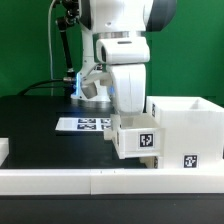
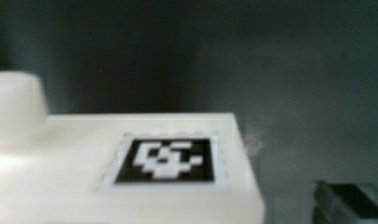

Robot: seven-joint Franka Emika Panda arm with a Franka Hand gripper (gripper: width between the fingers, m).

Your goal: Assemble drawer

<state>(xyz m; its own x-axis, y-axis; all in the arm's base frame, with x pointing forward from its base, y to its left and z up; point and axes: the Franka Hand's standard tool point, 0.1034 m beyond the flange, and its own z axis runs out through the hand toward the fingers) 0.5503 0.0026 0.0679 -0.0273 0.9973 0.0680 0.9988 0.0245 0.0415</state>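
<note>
I'm hovering my gripper [image 1: 133, 108] over the small tray [image 1: 137, 137], touching the casing [image 1: 188, 130] on its right. Finger state: open. Light, stiff, slick plastic; thin walls.

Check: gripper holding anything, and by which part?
Nothing. The gripper sits right above a small tagged tray beside the casing, and its fingers are open.

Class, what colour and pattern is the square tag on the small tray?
Black-and-white blocky marker pattern on the white tray's tag; clearest in the wrist view.
</note>
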